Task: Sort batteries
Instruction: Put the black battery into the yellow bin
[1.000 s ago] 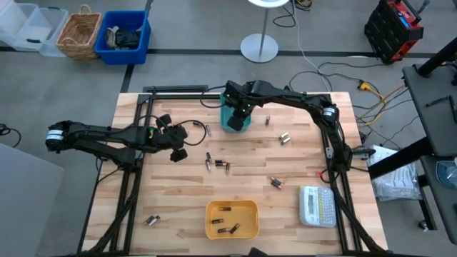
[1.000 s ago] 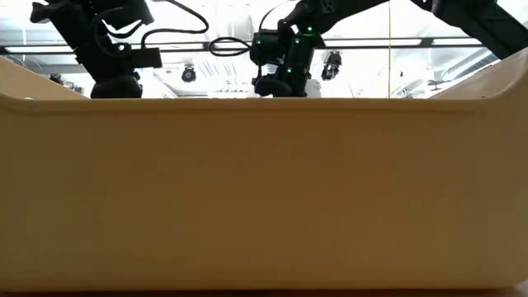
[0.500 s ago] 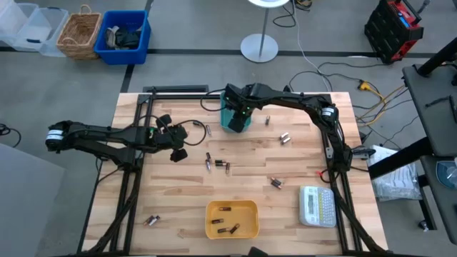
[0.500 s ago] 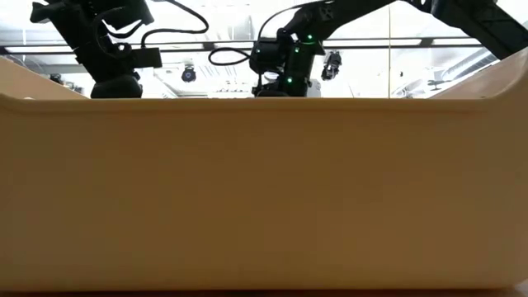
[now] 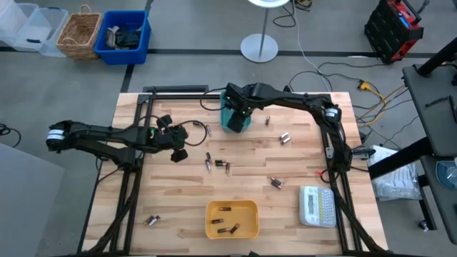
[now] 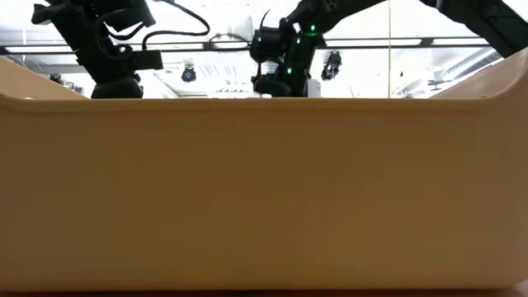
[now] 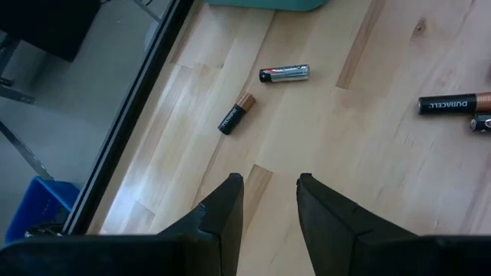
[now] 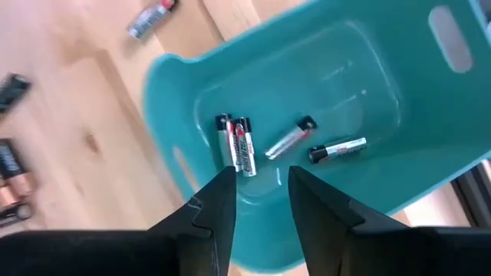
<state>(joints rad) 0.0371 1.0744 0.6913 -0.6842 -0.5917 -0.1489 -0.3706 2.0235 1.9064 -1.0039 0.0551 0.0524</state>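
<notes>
Teal plastic fills the right wrist view: the right gripper [image 8: 261, 195], fingers apart and empty, hangs over the teal bin [image 5: 233, 119] at upper centre of the high view, four silvery batteries [image 8: 285, 142] lying inside. The left gripper [image 7: 268, 203], fingers likewise parted and empty, sits left of centre over bare wood. More cells [image 5: 217, 164] lie scattered mid-table, a few in the yellow bin [image 5: 231, 219] at lower centre. A white label maker [image 5: 317, 205] rests lower right.
</notes>
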